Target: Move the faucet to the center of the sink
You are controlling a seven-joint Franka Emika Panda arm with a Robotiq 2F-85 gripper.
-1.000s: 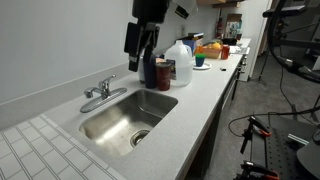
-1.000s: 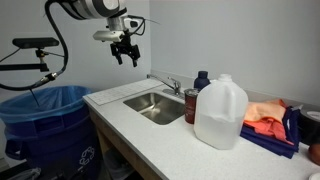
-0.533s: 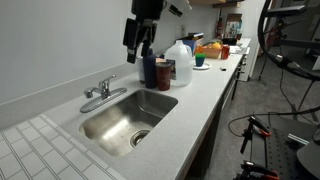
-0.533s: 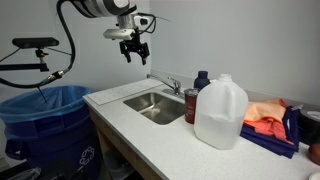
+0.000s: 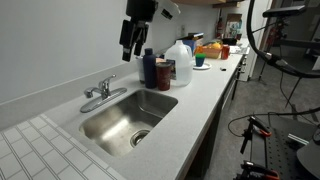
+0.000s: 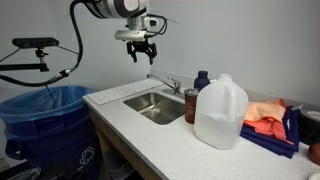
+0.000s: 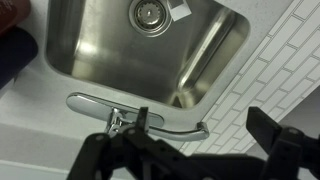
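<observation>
Faucet [image 5: 100, 92] stands at the back rim of the sink [image 5: 105, 125] — we see the gripper [image 6: 141, 56] hovering well above it, fingers spread wide.

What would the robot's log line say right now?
claw: open, in air above faucet | contact: none | spout: turned aside, not over sink

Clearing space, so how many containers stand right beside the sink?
4: a dark blue bottle at the sink's end, a dark red cup beside it, another cup behind them, and a white jug just past them. More may hide behind the jug.
</observation>
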